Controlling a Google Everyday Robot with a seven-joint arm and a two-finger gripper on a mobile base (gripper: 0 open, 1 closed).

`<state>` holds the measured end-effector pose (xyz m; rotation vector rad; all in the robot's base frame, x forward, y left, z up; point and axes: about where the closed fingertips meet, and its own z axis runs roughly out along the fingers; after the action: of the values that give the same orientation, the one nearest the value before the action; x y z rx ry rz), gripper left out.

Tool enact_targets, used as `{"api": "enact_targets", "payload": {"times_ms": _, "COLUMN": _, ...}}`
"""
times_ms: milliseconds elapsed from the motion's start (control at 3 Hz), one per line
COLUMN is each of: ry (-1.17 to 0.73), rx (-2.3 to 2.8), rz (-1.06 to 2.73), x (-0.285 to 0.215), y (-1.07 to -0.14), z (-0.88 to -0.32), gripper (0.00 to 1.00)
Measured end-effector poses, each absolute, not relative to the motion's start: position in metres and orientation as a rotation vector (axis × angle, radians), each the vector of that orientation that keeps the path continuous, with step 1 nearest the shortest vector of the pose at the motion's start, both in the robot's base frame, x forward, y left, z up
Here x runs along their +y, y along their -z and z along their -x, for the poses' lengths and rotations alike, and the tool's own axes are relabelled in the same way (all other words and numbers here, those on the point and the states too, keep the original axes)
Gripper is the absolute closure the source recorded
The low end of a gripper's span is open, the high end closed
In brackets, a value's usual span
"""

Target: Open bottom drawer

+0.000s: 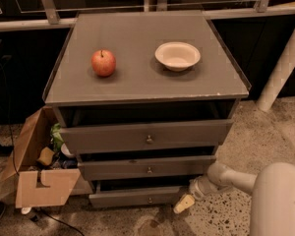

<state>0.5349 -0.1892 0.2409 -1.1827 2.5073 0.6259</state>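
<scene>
The bottom drawer (137, 197) is the narrowest grey-brown front, low on the cabinet, with a small brass knob (149, 199) at its centre. It stands pulled out a little, with a dark gap above it. My gripper (184, 203) hangs low at the drawer's right end, just right of the front and close to the floor. My white arm (231, 178) reaches in from the lower right.
Above are the mid-sized drawer (147, 168) and the widest drawer (146, 137), both partly out. A red apple (103, 63) and a white bowl (177, 55) sit on the cabinet top. An open cardboard box (37, 173) with clutter stands on the floor at left.
</scene>
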Motion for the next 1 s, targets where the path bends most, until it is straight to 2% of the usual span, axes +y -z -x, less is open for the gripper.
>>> {"api": "enact_targets", "payload": {"times_ms": 1000, "ry": -0.626, "rx": 2.547, "rz": 1.203, "x": -0.186, "y": -0.209, "z": -0.544, "gripper": 0.00}}
